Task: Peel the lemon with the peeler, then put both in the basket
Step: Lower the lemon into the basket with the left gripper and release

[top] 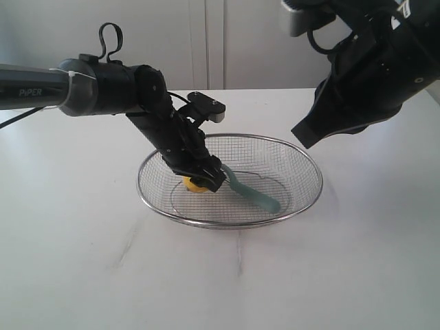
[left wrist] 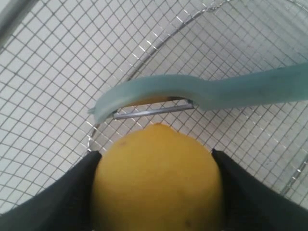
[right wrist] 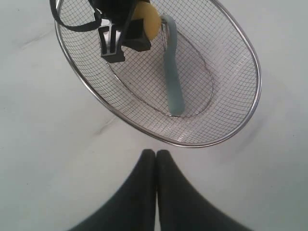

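The silver wire-mesh basket (top: 302, 157) sits mid-table. Inside it my left gripper (top: 201, 180) is shut on the yellow lemon (top: 194, 185), low over the mesh floor. In the left wrist view the lemon (left wrist: 156, 178) fills the space between both black fingers (left wrist: 79, 192). The teal peeler (top: 256, 194) lies on the basket floor just beside the lemon, its blade head (left wrist: 144, 98) close to the lemon's tip. My right gripper (right wrist: 155, 155) is shut and empty, raised above the table right of the basket (right wrist: 240, 48); the peeler (right wrist: 172, 72) and lemon (right wrist: 147, 21) show below it.
A white table (top: 103, 261) carries the basket. A white cabinet front (top: 206, 41) stands behind. The right arm's black body (top: 371, 75) hangs over the table's far right.
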You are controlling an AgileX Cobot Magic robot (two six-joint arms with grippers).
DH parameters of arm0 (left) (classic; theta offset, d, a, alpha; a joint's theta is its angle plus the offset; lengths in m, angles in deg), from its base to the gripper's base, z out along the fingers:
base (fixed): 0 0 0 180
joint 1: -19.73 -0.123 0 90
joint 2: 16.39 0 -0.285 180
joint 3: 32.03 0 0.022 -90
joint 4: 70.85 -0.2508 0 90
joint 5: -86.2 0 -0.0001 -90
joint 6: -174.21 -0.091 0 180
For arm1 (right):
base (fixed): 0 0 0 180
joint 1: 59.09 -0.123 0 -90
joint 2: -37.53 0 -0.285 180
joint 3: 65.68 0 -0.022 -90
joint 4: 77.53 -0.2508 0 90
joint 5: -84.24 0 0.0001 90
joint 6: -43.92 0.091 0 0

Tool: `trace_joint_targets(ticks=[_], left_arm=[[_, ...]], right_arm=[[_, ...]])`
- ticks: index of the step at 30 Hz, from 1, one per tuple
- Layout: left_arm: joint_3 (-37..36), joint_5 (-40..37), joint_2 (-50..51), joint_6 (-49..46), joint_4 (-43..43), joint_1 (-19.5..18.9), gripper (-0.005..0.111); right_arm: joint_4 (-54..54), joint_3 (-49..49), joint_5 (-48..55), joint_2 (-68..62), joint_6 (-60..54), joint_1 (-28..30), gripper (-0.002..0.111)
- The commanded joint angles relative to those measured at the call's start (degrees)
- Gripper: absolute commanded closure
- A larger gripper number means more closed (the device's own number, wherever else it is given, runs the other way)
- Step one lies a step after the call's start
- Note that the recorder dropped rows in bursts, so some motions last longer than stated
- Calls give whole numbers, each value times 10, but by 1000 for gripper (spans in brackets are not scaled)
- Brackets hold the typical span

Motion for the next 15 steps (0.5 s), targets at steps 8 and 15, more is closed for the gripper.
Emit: trace_joint_targets(ticks=[8,15], left_arm=[[4,-10,-1,-7,10,2,107],[4,-11,-1,-17,10,2,107]], right_arm=[[-2,-2,4,4,3,1,108],[-2,-2,4,4,3,1,108]])
